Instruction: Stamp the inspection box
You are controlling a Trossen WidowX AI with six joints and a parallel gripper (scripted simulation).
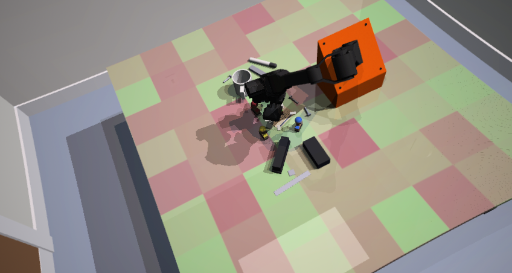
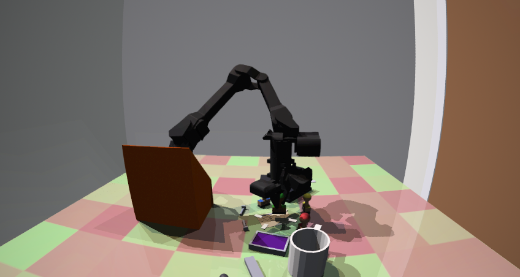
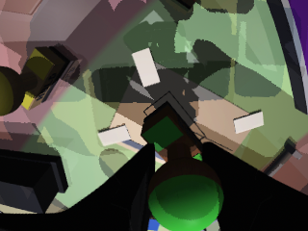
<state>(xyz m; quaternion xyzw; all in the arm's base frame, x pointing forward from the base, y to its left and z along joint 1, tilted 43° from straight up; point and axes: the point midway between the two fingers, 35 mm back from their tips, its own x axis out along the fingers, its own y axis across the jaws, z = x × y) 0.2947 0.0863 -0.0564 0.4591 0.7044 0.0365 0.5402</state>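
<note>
Gripper [image 1: 272, 118] [image 2: 280, 201] [image 3: 179, 150] clamps the green-knobbed stamp [image 2: 279, 208] [image 3: 186, 199]; the white mug [image 1: 241, 77] [image 2: 308, 254] looks empty, though shadowed.

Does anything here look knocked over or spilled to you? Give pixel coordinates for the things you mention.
Nothing stands out: the mug [image 1: 236, 85] [image 2: 307, 261] is upright, the purple ink pad [image 2: 270, 241] shows no spill around it, and the green-topped stamp [image 2: 279, 209] [image 3: 186, 199] is held between the fingers.

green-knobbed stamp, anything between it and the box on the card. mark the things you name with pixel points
Nothing visible stands between the green-knobbed stamp [image 2: 279, 209] [image 3: 185, 199], held in the fingers, and the outlined box [image 3: 168, 94] on the card [image 2: 268, 219] [image 3: 217, 115]. The white strips lie around the box, outside the short drop. The box's near part is hidden under the stamp, so I can't check there.
</note>
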